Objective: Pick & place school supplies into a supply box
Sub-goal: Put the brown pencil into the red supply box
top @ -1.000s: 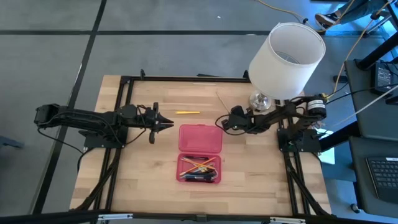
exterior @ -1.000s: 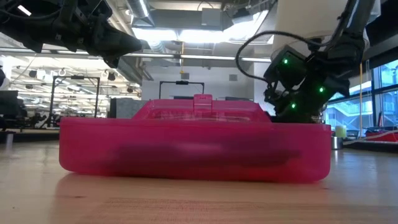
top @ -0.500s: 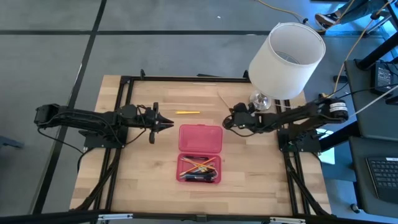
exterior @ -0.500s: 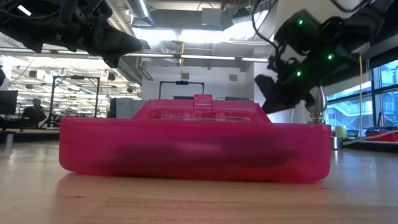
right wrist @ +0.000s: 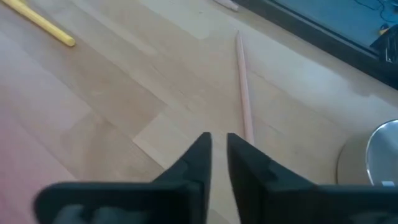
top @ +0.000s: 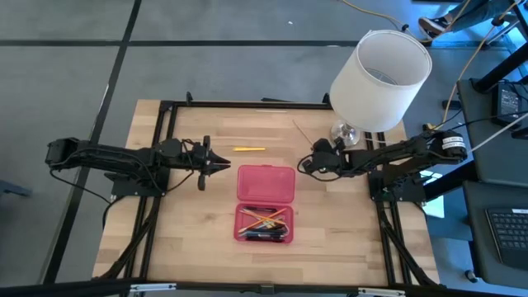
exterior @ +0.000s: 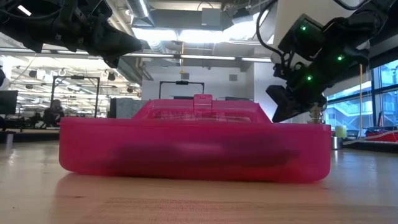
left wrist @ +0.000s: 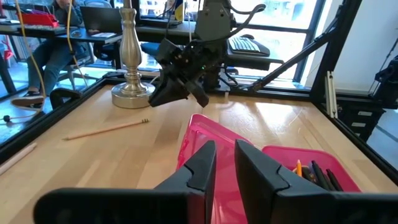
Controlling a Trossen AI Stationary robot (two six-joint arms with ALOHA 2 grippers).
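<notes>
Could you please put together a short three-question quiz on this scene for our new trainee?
1. True or false: the supply box lies open on the table, with pens and pencils in one half.
2. Which loose item lies nearest the right end effector? A) the yellow pencil B) the thin wooden pencil C) scissors
3. Fill in: the left end effector sits beside the box's ____ half, the one without supplies.

Key
1. True.
2. B: in the right wrist view it lies just ahead of the fingers, which hold nothing.
3. Lid, the upper half in the high view.
</notes>
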